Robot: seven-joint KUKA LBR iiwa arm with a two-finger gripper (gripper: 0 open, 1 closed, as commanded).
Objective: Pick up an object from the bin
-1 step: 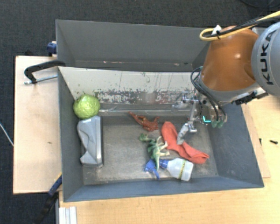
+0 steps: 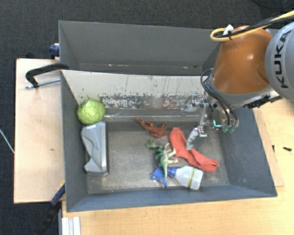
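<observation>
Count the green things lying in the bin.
2. A green ball sits in the far-left corner, just above the grey block. A green toy figure lies near the middle, beside the red cloth's left edge. More could be hidden under that cloth.

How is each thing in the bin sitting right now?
Green ball: resting in far left corner.
Grey block: lying by left wall.
Brown lizard: lying flat.
Green toy: lying beside the cloth.
Red cloth: crumpled, by the gripper.
White bottle: on its side.
</observation>
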